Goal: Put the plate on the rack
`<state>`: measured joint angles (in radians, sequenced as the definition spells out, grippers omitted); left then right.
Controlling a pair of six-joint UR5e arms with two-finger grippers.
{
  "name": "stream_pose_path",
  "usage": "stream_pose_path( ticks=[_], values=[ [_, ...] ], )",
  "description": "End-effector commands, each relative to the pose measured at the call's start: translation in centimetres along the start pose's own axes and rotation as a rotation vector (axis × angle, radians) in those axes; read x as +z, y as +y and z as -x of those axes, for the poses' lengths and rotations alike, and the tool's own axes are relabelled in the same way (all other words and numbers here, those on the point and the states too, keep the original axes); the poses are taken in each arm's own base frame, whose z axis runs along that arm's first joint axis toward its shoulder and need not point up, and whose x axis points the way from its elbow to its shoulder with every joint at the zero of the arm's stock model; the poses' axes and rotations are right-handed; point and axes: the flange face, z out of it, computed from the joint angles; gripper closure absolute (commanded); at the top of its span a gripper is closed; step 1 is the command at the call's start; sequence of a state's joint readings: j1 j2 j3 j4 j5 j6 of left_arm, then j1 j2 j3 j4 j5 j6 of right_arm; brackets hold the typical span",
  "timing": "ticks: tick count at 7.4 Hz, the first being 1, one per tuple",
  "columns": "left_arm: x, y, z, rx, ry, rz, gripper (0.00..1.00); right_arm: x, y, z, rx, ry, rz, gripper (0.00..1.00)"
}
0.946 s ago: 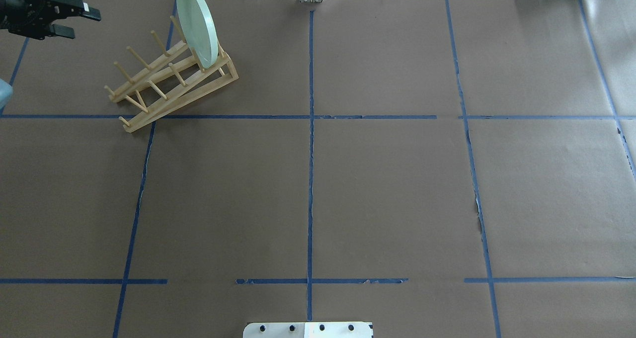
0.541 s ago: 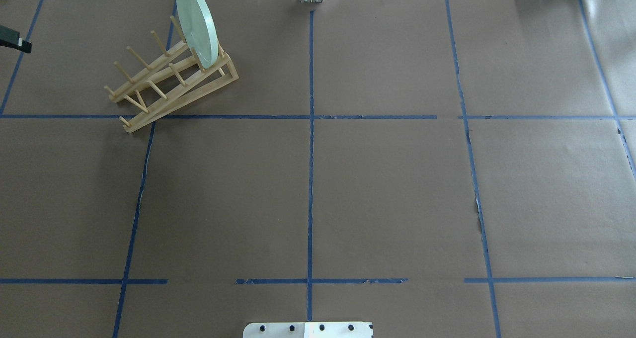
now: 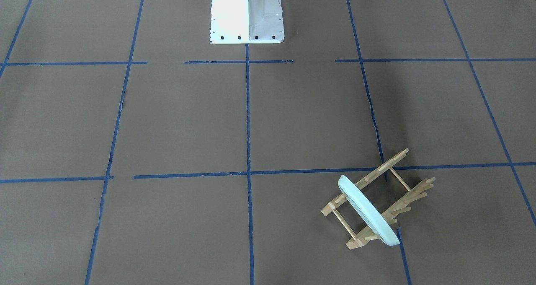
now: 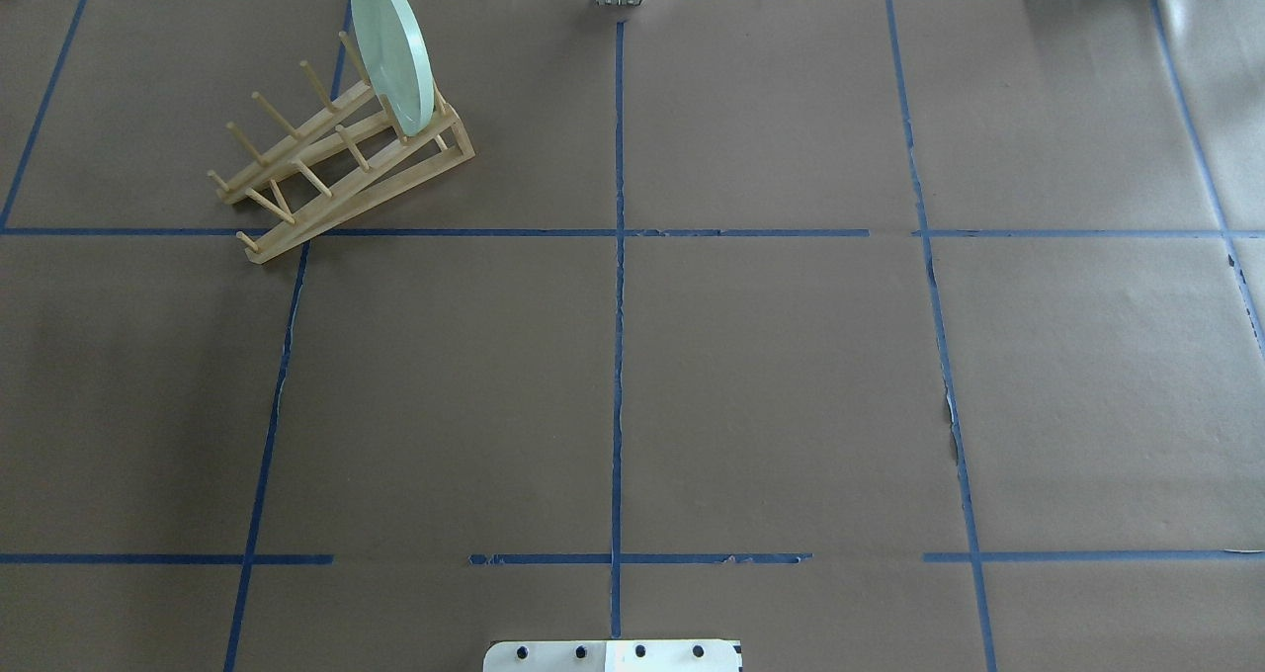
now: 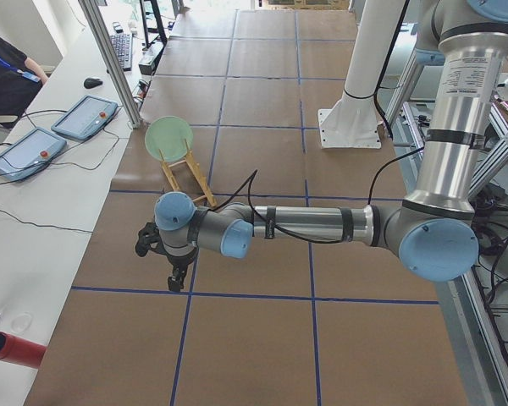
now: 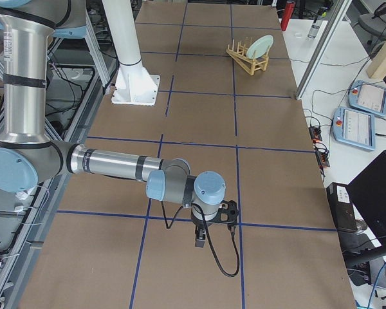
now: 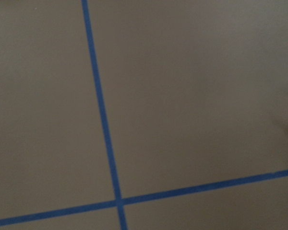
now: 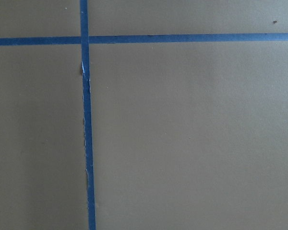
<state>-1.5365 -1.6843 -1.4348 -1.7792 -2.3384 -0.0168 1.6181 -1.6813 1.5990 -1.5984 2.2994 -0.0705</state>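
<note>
The pale mint-green plate [image 4: 393, 49] stands on edge between the pegs at one end of the light-wood rack [image 4: 326, 173], at the table's far left. Both also show in the front-facing view, plate [image 3: 366, 211] and rack [image 3: 379, 172], and in the left side view, plate [image 5: 169, 138] and rack [image 5: 186, 178]. My left gripper [image 5: 173, 275] hangs low over the table, well apart from the rack; it is open. My right gripper [image 6: 201, 241] hangs over the table's other end, far from the plate [image 6: 260, 45]; it is open too.
Brown paper with a blue tape grid covers the table. The white robot base [image 3: 247, 12] stands at the robot's side of the table. Teach pendants [image 5: 85, 117] and a red cylinder [image 5: 17, 349] lie on the white bench beside the table.
My left gripper has drawn back out of the overhead view past its left edge. The plate and rack have not moved.
</note>
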Motion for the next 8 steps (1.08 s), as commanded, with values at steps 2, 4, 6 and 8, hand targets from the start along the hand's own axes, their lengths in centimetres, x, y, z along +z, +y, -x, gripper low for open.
stream_pose_path(
  ticks=[2,4,6,8],
  values=[
    [-1.6,2.4,1.9,0.019,-0.005,0.020,0.00,0.0,0.0,0.0,0.000,0.000,-0.001,0.00],
    [-3.0,1.8,1.0,0.065,-0.012,-0.006,0.00,0.0,0.0,0.0,0.000,0.000,-0.001,0.00],
    [-3.6,1.7,1.0,0.067,-0.016,-0.020,0.00,0.0,0.0,0.0,0.000,0.000,-0.001,0.00],
    [-3.8,1.7,1.0,0.099,-0.018,-0.029,0.00,0.0,0.0,0.0,0.001,0.000,0.000,0.00]
  ],
)
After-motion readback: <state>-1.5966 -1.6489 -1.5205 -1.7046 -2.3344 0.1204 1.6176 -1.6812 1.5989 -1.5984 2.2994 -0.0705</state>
